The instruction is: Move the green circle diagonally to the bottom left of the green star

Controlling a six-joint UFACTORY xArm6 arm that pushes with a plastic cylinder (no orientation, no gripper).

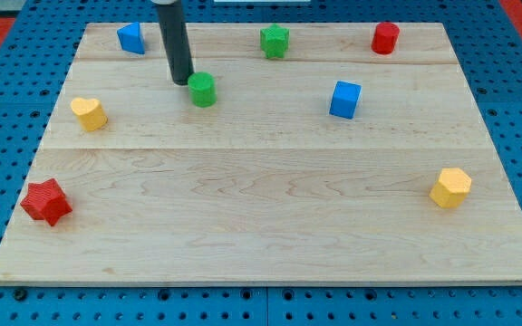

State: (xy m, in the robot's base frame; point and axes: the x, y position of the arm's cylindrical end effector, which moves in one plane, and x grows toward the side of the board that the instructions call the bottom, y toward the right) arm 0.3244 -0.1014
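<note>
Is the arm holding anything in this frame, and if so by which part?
Nothing is held; the arm has only a rod. My tip sits at the upper left edge of the green circle, apparently touching its side.
</note>
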